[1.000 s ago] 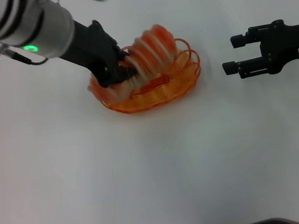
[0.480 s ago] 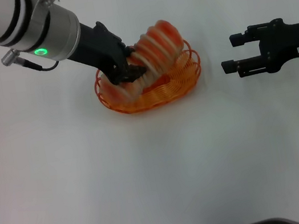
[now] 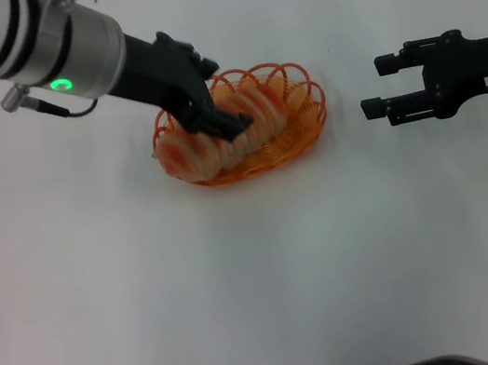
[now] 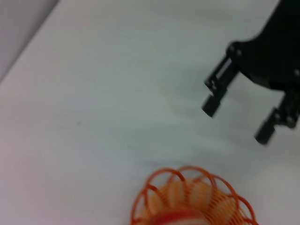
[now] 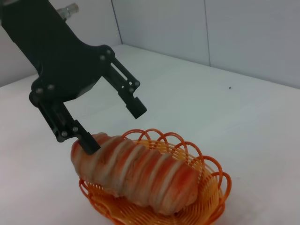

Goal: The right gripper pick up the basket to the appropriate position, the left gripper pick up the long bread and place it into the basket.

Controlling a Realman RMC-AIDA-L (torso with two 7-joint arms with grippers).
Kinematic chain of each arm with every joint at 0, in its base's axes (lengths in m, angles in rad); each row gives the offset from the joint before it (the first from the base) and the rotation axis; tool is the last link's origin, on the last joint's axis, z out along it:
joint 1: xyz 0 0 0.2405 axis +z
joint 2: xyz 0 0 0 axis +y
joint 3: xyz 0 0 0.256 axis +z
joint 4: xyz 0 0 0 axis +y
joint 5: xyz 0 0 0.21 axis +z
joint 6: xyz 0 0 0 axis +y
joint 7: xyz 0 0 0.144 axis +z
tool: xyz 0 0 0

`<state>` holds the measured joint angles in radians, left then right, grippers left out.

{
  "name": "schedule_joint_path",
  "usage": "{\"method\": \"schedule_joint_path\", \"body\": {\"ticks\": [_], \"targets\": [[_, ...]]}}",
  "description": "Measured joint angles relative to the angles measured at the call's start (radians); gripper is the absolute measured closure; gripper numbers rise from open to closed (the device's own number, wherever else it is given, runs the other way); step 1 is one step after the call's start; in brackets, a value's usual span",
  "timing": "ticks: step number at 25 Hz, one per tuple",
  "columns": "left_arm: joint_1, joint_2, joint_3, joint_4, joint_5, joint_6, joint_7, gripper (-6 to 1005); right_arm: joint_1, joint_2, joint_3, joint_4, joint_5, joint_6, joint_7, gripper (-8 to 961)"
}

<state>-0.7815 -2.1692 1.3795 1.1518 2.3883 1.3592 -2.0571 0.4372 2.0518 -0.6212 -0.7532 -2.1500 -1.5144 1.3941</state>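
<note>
Looking from the head, the loaf [image 3: 221,130] lies in the basket [image 3: 304,120] on the white counter [image 3: 262,283], the left pincer [image 3: 219,121] over it, the right pincer [image 3: 377,88] open and well apart. The left wrist view shows the basket rim, a bit of the loaf and the right pincer. From the right wrist, the left pincer stands open, one finger [image 5: 89,143] touching the loaf; lifting straight up should avoid dragging it.

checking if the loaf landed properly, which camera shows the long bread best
The right wrist view: the whole long bread lies along the basket, with the left end effector open just above one end. In the head view that end effector covers the loaf's middle. The left wrist view catches only a sliver.
</note>
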Motion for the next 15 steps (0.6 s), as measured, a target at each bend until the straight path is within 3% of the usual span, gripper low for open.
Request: {"method": "schedule_joint_path", "body": {"ticks": [3,5,9,12,15], "targets": [[0.021,-0.002,-0.062,0.003,-0.059,-0.036,-0.001,208,0.000,0.002,0.000,0.000,0.003,0.000,-0.004,178],[0.061,-0.002,-0.122,-0.007,-0.167,-0.086,0.011,134,0.000,0.004,0.000,0.000,0.006,0.000,-0.006,178],[0.156,0.000,-0.232,-0.049,-0.393,-0.129,0.110,88,0.001,0.005,0.000,0.000,0.020,0.000,-0.011,178],[0.243,0.005,-0.346,-0.105,-0.504,-0.065,0.239,77,0.003,0.004,0.000,-0.002,0.032,-0.005,-0.014,178],[0.312,0.014,-0.483,-0.146,-0.524,0.052,0.344,76,0.004,0.005,0.000,-0.011,0.033,-0.006,-0.014,178]]}}
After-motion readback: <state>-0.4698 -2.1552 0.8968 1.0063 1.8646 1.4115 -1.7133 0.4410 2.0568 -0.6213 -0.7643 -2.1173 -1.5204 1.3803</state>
